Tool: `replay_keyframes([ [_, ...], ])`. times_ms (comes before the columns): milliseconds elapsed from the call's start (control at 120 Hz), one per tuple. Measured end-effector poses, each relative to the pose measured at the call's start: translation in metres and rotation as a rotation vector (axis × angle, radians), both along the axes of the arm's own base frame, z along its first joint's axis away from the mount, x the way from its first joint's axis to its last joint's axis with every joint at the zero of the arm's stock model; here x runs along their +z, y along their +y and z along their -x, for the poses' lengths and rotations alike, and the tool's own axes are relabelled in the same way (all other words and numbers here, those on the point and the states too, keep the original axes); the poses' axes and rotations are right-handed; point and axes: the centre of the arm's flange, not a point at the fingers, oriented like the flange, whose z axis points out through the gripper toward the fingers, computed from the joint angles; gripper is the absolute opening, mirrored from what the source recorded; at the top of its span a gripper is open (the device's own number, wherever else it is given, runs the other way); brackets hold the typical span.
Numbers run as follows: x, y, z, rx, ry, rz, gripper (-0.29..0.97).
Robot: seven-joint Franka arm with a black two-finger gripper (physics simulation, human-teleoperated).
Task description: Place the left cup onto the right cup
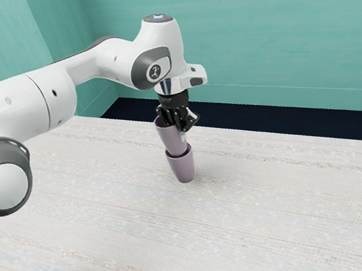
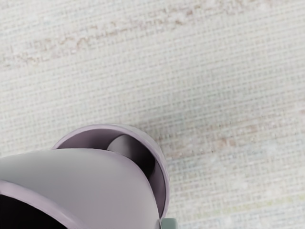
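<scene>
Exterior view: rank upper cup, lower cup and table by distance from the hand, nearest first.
1. upper cup: at the hand, gripped at its rim.
2. lower cup: just beneath, with the upper cup's base sitting in it.
3. table: under the lower cup, at the bottom of the stack.

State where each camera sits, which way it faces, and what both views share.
Exterior view: beside the table, facing across it at the white arm, gripper, and upper cup nested in lower cup.
Wrist view: on the hand, facing down at the table; a grey sliver, perhaps the hand's.
Shared: both cups and the table.
</scene>
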Motion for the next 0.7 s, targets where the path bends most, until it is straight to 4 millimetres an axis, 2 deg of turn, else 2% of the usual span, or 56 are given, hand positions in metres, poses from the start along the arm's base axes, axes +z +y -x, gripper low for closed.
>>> replay_keyframes([
  [700,-0.015,0.000,-0.001,-0.002,0.019,0.002,-0.11],
])
